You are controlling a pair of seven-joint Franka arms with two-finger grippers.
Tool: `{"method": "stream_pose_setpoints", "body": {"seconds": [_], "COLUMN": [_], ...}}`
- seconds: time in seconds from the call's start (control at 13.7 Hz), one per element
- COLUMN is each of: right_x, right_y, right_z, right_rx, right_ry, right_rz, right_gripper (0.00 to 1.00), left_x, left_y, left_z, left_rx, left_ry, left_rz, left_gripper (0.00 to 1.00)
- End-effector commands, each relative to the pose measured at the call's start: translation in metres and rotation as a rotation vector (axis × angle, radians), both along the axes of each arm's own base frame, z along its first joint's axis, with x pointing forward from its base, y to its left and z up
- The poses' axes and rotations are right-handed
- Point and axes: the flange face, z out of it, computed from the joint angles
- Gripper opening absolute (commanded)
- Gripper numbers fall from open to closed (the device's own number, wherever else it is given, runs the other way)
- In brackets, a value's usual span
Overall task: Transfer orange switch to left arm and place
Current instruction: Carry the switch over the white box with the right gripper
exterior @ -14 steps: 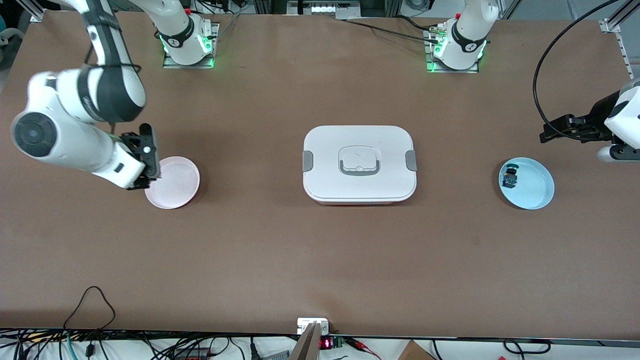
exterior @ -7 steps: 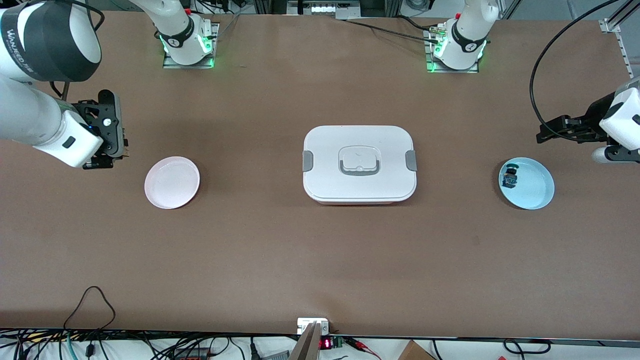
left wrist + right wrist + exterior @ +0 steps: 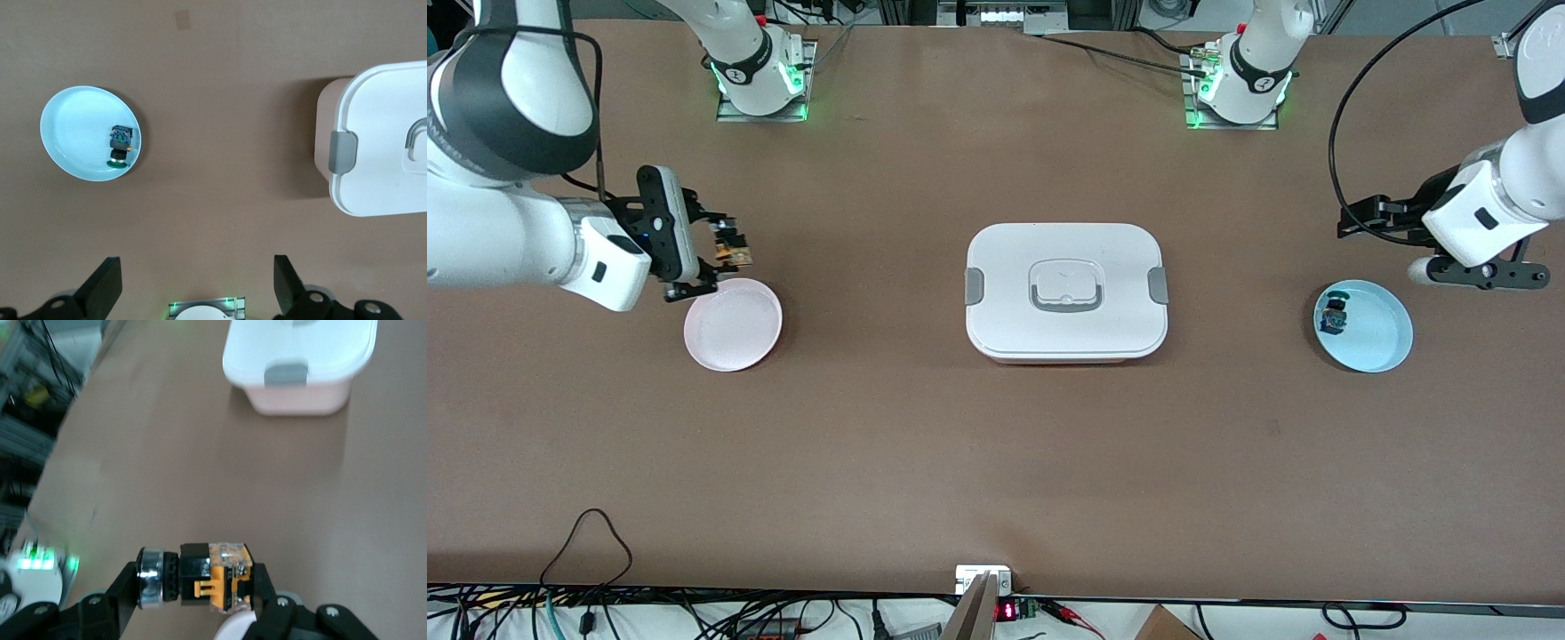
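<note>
— What has the right pincer (image 3: 725, 249) got?

— It is clamped on the orange switch (image 3: 732, 247), one finger at each end. In the right wrist view the switch (image 3: 212, 577) lies sideways between the fingers (image 3: 110, 600), its round cap with a silvery ring at one end and the orange part at the other.

— Where is that over the counter (image 3: 996, 462)?

— Up in the air at the right arm's end, over the bare counter just beside the edge of the pink plate (image 3: 733, 324). The plate has nothing on it.

— And past the plate?

— The white box (image 3: 1065, 291) sits in the middle of the counter, lid on, grey clips at both ends and a grey-rimmed handle on top. It is well apart from the held switch.

— The left pincer (image 3: 1356, 220)?

— Its fingers stand wide apart with nothing between them; the left wrist view shows both black fingertips (image 3: 107, 283) spread. It hangs over the counter at the left arm's end, near the blue plate (image 3: 1383, 342).

— Anything on that plate?

— A small switch with a teal-green top (image 3: 1335, 314), lying near the rim on the side toward the box.
</note>
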Motion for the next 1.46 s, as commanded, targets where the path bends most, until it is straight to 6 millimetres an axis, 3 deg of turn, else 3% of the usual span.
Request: {"method": "stream_pose_setpoints", "body": {"seconds": [0.0,0.15,0.37,0.51,0.8,0.95,1.1,1.32,1.39], "right_x": [0.001,0.004,0.007,0.007,-0.002,-0.01,-0.025,-0.054,-0.059], "right_y": [0.015,0.032,0.051,0.079,0.168,0.21,0.258,0.325,0.335], "right_z": [-0.017,-0.038,-0.043,-0.044,-0.055,-0.059,-0.054,-0.054,-0.053], "right_rx": [0.233,0.394,0.56,0.64,0.767,0.801,0.833,0.858,0.854], "right_ry": [0.077,0.143,0.162,0.159,0.145,0.144,0.124,0.126,0.116], "right_rz": [-0.047,-0.103,-0.167,-0.214,-0.374,-0.444,-0.531,-0.641,-0.655], "right_gripper": [0.0,0.0,0.0,0.0,0.0,0.0,0.0,0.0,0.0], "left_x": [0.001,0.003,0.004,0.004,0.002,0.004,0.012,0.011,0.012], "left_y": [0.001,0.0,-0.009,-0.022,-0.049,-0.046,-0.028,-0.044,-0.048], "left_z": [-0.012,-0.015,-0.014,-0.017,-0.019,-0.026,-0.039,-0.042,-0.042], "left_rx": [-0.002,-0.017,-0.144,-0.203,-0.388,-0.512,-0.692,-0.803,-0.844], "left_ry": [0.05,0.055,0.063,0.082,0.138,0.189,0.25,0.256,0.258], "left_rz": [0.007,0.006,0.032,0.023,0.029,0.066,0.124,0.053,0.06], "left_gripper": [1.0,1.0,1.0,1.0,1.0,1.0,1.0,1.0,1.0]}}
